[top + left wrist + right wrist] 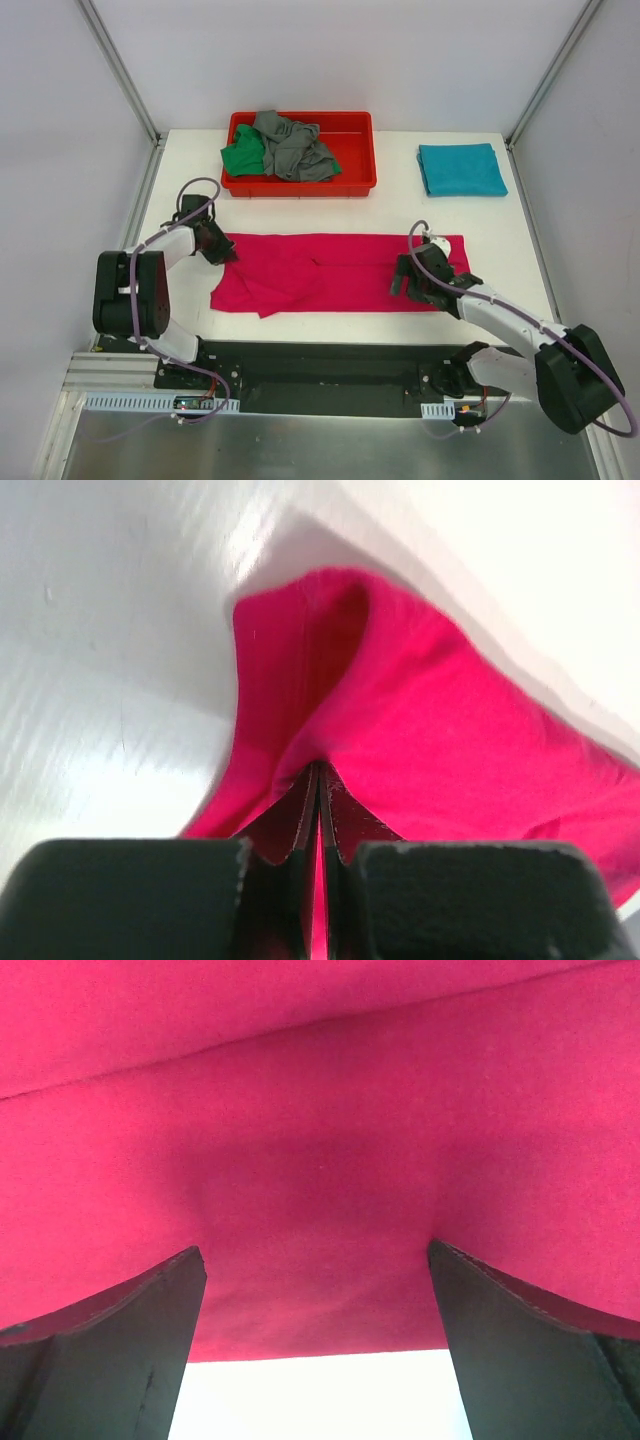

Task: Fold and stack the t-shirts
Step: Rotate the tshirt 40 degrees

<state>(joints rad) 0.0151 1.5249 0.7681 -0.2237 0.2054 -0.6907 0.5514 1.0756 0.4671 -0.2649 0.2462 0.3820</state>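
The magenta-pink t-shirt (330, 270) lies spread in a long band across the table's middle. My left gripper (218, 245) is shut on its far left corner; in the left wrist view the fabric (420, 720) is pinched between the closed fingers (300, 815) and lifts in a fold. My right gripper (412, 275) is open over the shirt's near right edge; in the right wrist view the fingers (150, 1330) straddle the pink cloth (320, 1160) at its hem. A folded teal t-shirt (461, 168) lies at the back right. Green (243, 156) and grey (293, 147) t-shirts sit crumpled in the tray.
The red plastic tray (352, 160) stands at the back centre. The white table (500, 230) has walls to the left, right and back. The arms' bases sit on a black plate (320, 365) at the near edge.
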